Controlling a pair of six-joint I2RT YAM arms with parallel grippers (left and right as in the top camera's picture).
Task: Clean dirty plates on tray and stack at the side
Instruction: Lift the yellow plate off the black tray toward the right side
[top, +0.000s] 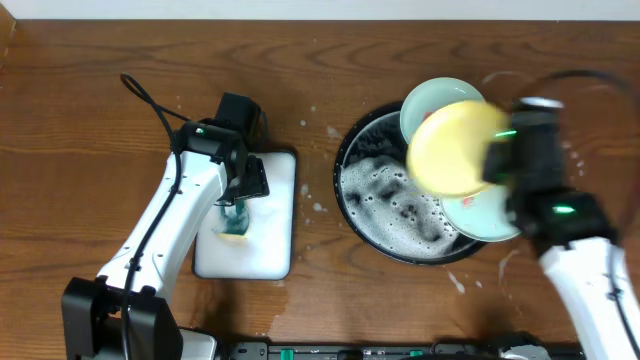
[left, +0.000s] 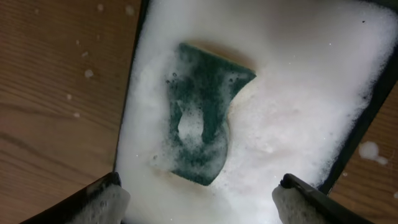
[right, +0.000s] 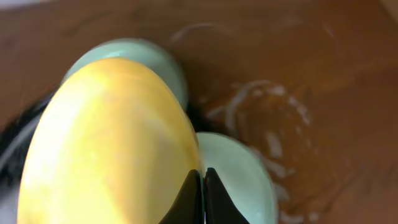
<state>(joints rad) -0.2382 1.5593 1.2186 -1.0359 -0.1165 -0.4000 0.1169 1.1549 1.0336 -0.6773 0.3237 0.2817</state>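
Observation:
My right gripper is shut on the rim of the yellow plate, which hangs tilted above the right part of the black tray. Two mint-green plates lie under it. One leans on the tray's far rim, the other on its right rim. Foam covers the tray's floor. My left gripper stands open over the green sponge, its foamy fingers apart and holding nothing.
The sponge lies in a black rectangular dish full of foam, left of the tray. Right of the tray the brown tabletop shows whitish soap streaks. A black cable loops at the back left.

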